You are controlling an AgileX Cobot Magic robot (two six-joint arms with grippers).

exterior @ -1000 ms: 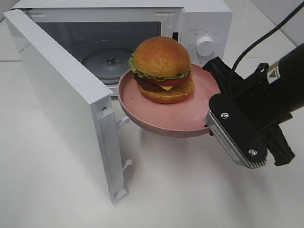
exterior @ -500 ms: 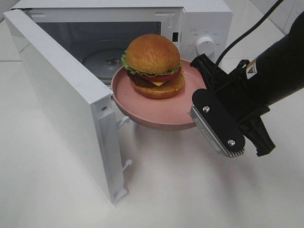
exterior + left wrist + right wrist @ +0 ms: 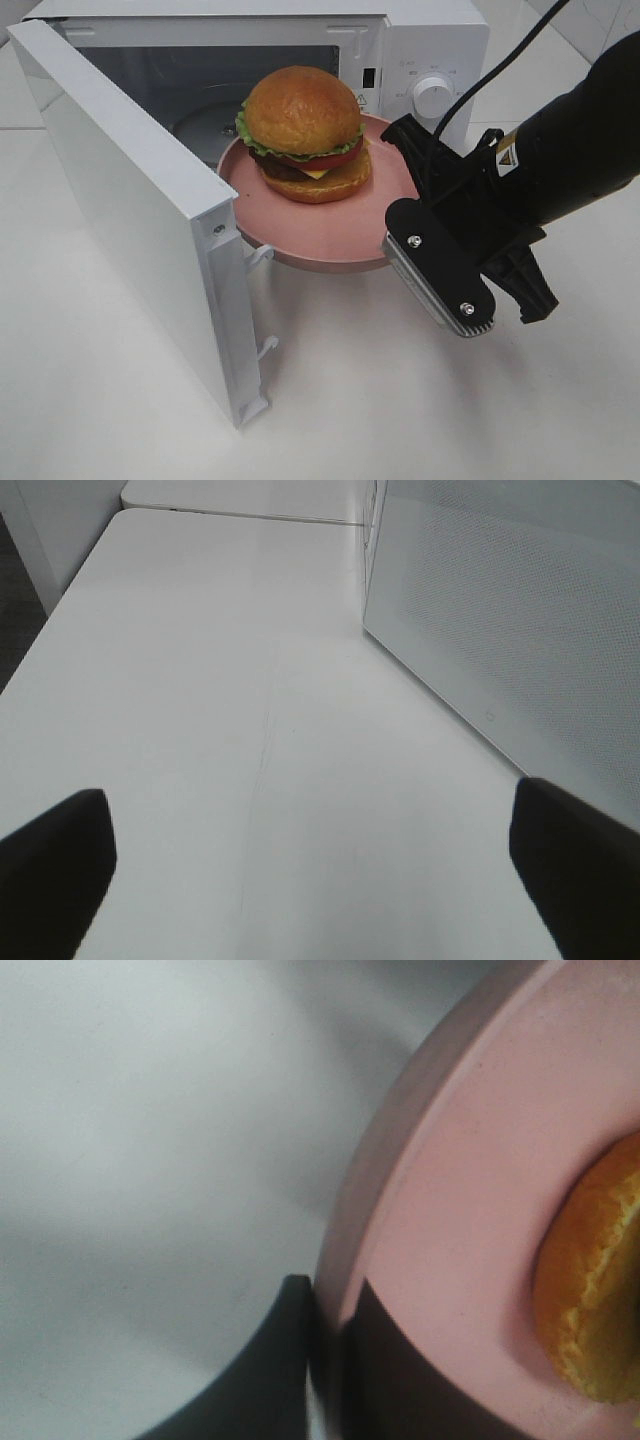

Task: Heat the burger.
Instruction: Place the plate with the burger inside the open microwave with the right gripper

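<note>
The exterior high view is bright, evenly lit from overhead and sharp throughout. The white table point(image 3: 380, 420) nearly washes out, and a soft, diffuse shadow spreads from under the pink plate point(image 3: 300, 238) toward 6 o'clock. The bun of the burger point(image 3: 303, 110) carries a mild sheen, while the cavity of the microwave point(image 3: 430, 45) at 11 o'clock is dimmer. The left wrist view is greyer and soft, with the left gripper point(image 3: 315, 875) showing only as blurred dark tips. The right wrist view is too close: plate rim, bun and right gripper point(image 3: 325, 1360) are all out of focus, with grey shadow across the table.
</note>
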